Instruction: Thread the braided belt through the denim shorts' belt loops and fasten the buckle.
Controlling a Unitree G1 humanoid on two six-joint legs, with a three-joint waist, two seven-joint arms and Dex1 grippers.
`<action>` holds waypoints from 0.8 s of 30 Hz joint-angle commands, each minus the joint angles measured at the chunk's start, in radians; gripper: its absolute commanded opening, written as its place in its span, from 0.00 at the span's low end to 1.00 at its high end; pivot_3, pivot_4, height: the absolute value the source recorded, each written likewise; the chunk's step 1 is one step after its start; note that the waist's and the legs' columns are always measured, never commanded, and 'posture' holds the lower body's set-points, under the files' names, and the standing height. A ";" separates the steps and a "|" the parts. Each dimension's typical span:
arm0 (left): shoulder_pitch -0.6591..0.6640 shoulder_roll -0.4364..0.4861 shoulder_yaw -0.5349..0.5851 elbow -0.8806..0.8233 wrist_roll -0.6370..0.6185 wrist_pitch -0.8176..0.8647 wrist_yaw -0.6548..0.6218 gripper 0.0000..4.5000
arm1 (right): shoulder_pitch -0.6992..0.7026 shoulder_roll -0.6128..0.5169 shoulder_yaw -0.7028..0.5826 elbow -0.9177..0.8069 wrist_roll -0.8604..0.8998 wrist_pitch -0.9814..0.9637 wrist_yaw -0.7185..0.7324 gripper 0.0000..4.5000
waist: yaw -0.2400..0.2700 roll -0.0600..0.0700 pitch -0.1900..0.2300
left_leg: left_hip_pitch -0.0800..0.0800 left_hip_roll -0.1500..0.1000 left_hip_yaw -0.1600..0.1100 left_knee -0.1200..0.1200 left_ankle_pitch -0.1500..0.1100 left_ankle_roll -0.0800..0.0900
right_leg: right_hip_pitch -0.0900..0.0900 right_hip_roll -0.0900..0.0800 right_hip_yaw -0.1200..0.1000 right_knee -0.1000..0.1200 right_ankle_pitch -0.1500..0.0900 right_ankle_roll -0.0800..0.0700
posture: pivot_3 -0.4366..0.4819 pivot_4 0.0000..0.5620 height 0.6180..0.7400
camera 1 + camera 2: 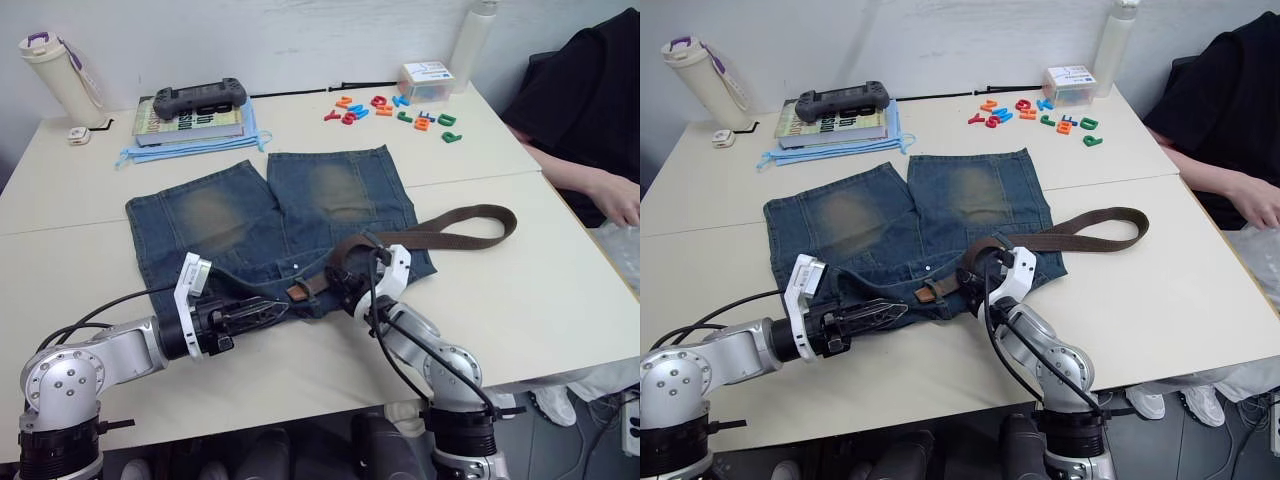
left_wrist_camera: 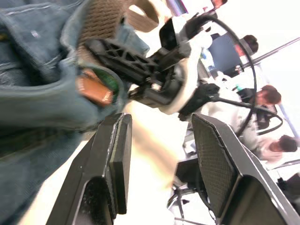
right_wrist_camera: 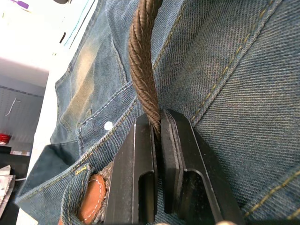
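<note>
While the blue denim shorts (image 1: 270,225) lie flat on the cream table (image 1: 520,290) in the eye views, the dark brown braided belt (image 1: 450,232) trails right and its tan tip (image 1: 298,291) reaches the waistband. In the left wrist view the left gripper (image 2: 159,154) is spread beside that tip, so it should take the tip and pull. In the right wrist view the right gripper (image 3: 157,133) pinches the strap; it should feed slack, not tug.

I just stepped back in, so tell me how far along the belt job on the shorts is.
Early stage. Done: the braided belt has its tan tip poking out at the waistband of the denim shorts, so it looks threaded through at least one loop. In hand: the right gripper is shut on the belt, the left gripper open beside the tip. Left: most of the strap still trails across the table; fastening isn't done.
</note>
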 commanded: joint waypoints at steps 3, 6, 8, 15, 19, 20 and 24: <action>-0.020 -0.052 -0.055 0.008 0.015 -0.061 0.078 0.51 | 0.023 0.054 0.013 0.008 -0.018 -0.001 -0.014 0.00 | -0.001 0.000 0.000 | 0.000 0.000 0.000 0.000 0.000 0.000 | 0.000 0.000 0.000 0.000 0.000 0.000 | 0.48 0.27 1.00; -0.021 -0.064 -0.074 0.026 0.039 -0.082 0.098 0.51 | 0.019 0.052 0.017 -0.009 -0.016 -0.008 -0.008 0.00 | -0.002 0.000 0.000 | 0.000 0.000 0.000 -0.001 0.000 0.000 | 0.000 0.000 0.000 0.000 0.000 0.000 | 0.48 0.27 1.00; -0.023 -0.056 -0.084 0.032 0.057 -0.093 0.093 0.51 | 0.017 0.051 0.019 -0.015 -0.013 -0.008 -0.008 0.00 | -0.001 0.000 0.000 | 0.000 0.000 0.000 -0.001 0.000 0.000 | -0.001 0.000 0.000 0.000 0.000 0.000 | 0.48 0.27 1.00; 0.012 -0.003 -0.083 0.048 0.075 -0.093 0.051 0.51 | 0.007 0.065 -0.005 -0.022 0.013 -0.032 -0.017 0.00 | -0.002 0.000 0.000 | 0.000 0.000 0.000 -0.001 0.000 0.000 | -0.001 0.000 0.000 0.000 0.000 0.000 | 0.48 0.27 1.00; 0.012 -0.003 -0.098 0.051 0.089 -0.100 0.039 0.51 | 0.005 0.071 -0.009 -0.022 0.031 -0.037 -0.021 0.00 | -0.001 0.001 0.000 | 0.000 0.000 0.000 -0.001 0.000 0.000 | -0.001 0.000 0.000 -0.001 0.000 0.000 | 0.48 0.27 1.00; 0.013 -0.006 -0.098 0.051 0.090 -0.101 0.041 0.51 | 0.005 0.071 -0.010 -0.023 0.033 -0.037 -0.022 0.00 | -0.001 0.001 0.000 | 0.000 0.000 0.000 -0.001 0.000 0.000 | -0.001 0.000 0.000 0.000 0.000 0.000 | 0.48 0.27 1.00; 0.001 -0.029 -0.119 0.069 0.115 -0.118 0.045 0.51 | 0.003 0.068 0.001 -0.034 0.051 -0.027 -0.022 0.00 | -0.001 0.001 0.001 | 0.000 0.000 0.000 -0.001 0.000 0.000 | -0.001 0.000 0.000 -0.001 0.000 0.000 | 0.48 0.27 1.00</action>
